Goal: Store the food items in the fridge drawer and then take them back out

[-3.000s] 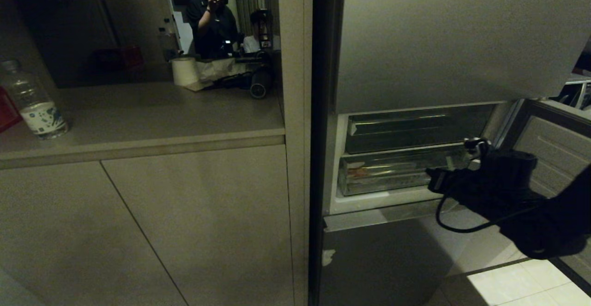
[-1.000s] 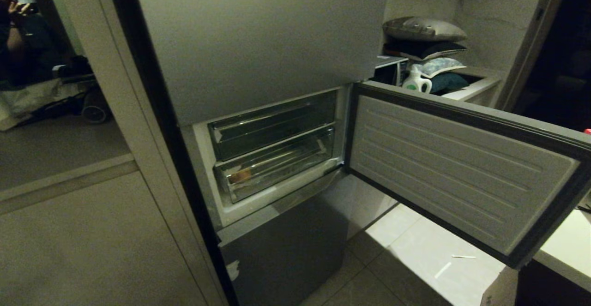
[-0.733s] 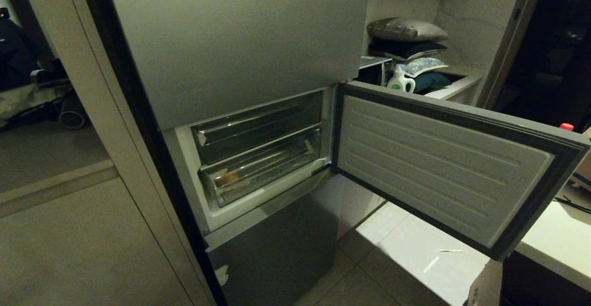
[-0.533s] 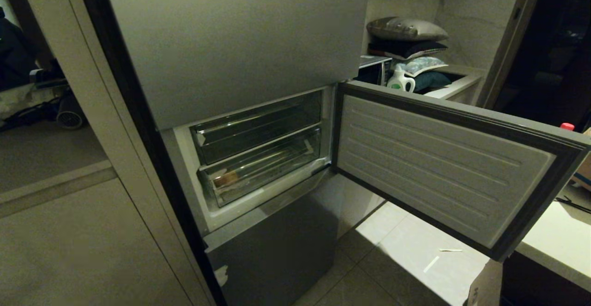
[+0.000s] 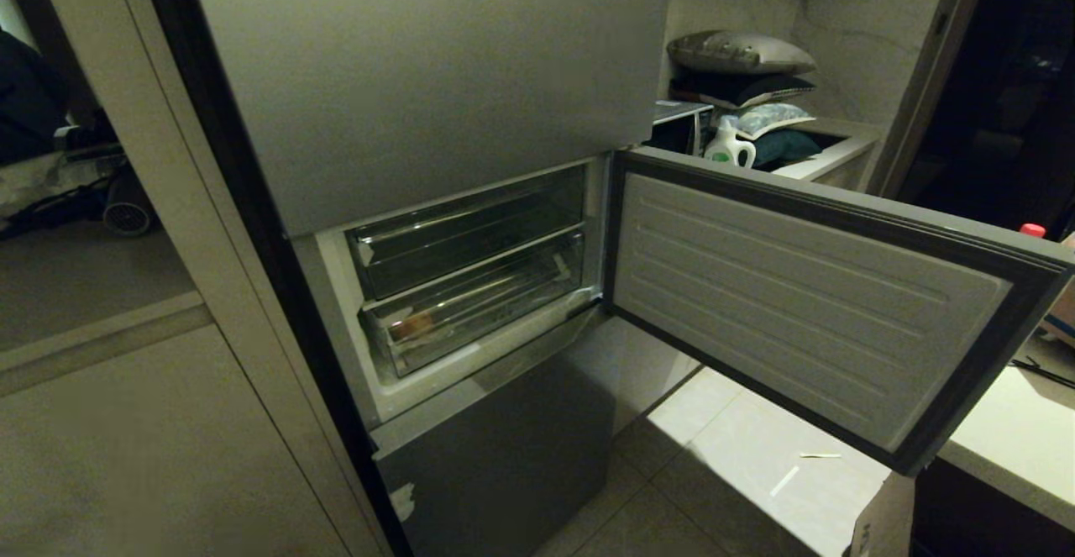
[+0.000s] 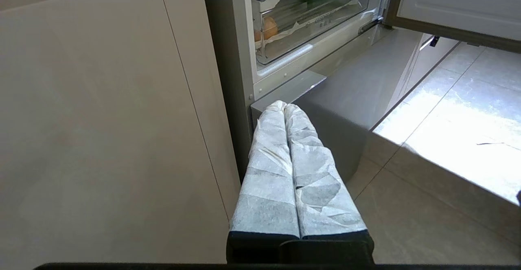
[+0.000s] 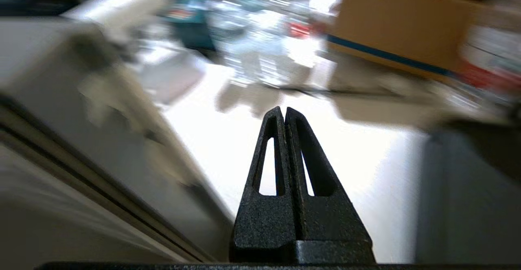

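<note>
Head view: we find it dim and murky, the fridge door [image 5: 806,305] and cabinet fronts [image 5: 168,439] in grey shadow, one hard-edged bright patch on the floor tiles [image 5: 756,465] below the open door. Left wrist view: we note it bright and sharp, with glare on the sunlit tiles [image 6: 460,139] and the fridge's shadow edge crossing them. Right wrist view: we record heavy motion blur over the whole background, the white counter [image 7: 228,148] washed out, only the black fingers [image 7: 281,180] in focus.

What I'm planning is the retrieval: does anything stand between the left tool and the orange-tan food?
Yes: the pushed-in fridge drawer puts its clear front wall before the orange-tan food; the shut left tool sits lower, outside.
</note>
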